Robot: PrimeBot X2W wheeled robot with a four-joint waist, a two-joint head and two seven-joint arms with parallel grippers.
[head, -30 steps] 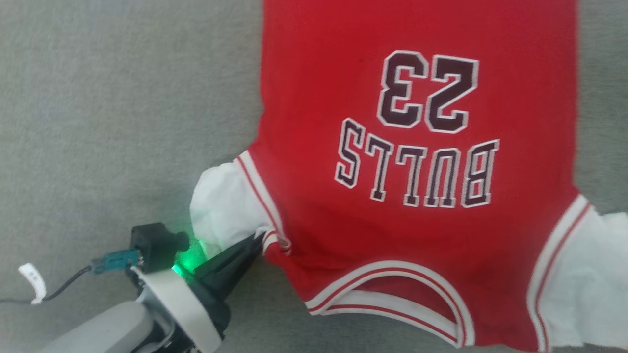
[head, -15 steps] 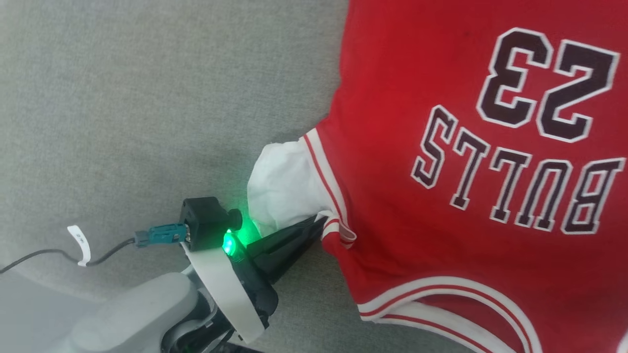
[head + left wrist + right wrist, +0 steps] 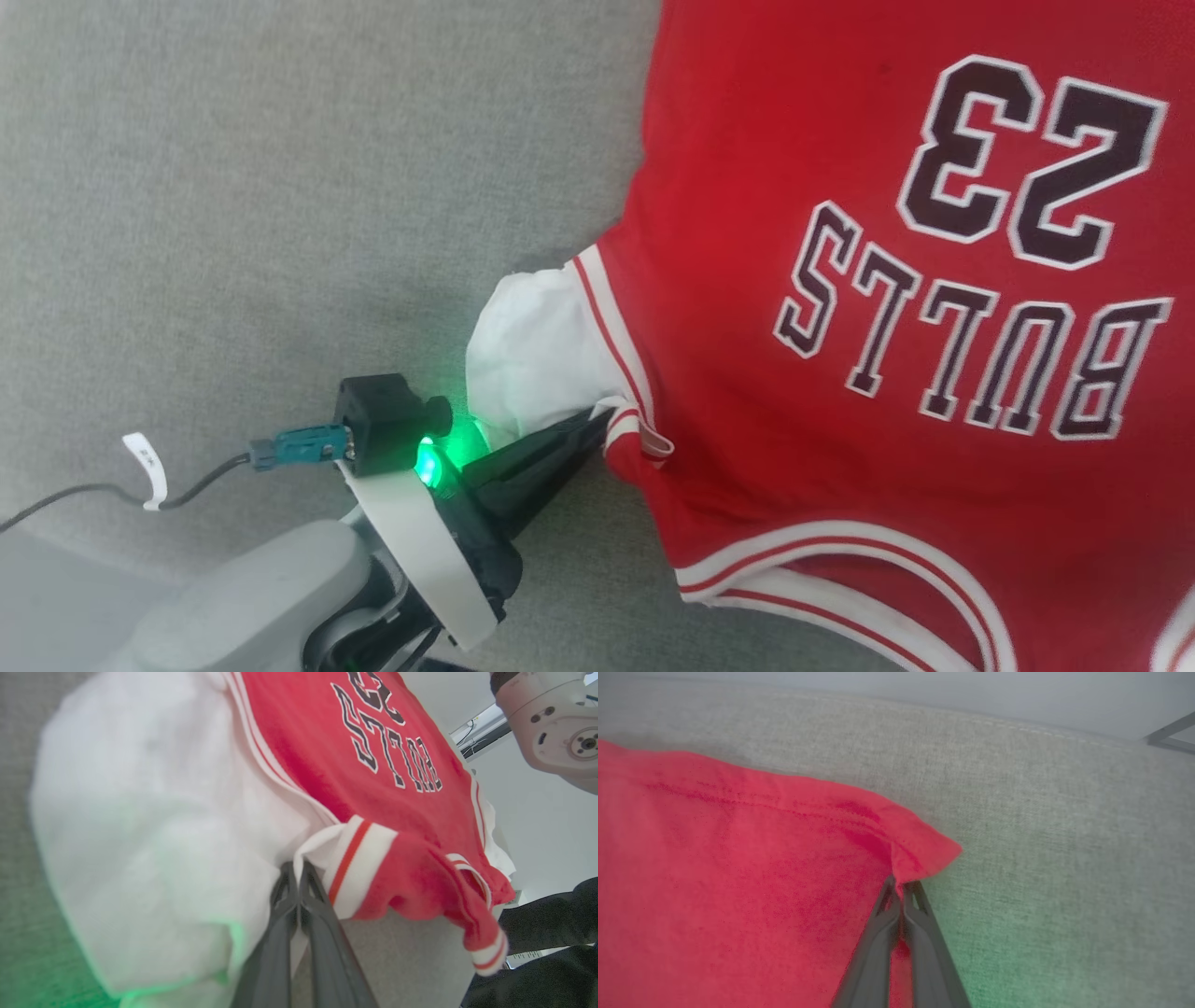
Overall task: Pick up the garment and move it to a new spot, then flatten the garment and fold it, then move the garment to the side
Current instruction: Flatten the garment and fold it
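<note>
Grey woven fabric surface [image 3: 280, 187], stitched seam [image 3: 1017, 723] at far edge; pale wall [image 3: 924, 686] beyond; green glow [image 3: 999, 970].

One garment [image 3: 840, 392], one grey surface [image 3: 280, 187] beneath it, and two hands: a left hand [image 3: 603, 419] and a right hand [image 3: 902, 885].

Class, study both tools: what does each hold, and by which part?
The left tool is shut on the garment at its striped armhole trim; the right tool is shut on the garment's red hem corner.

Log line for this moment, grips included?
left gripper: shut on jersey armhole trim | right gripper: shut on hem corner | jersey: lying on grey fabric
</note>
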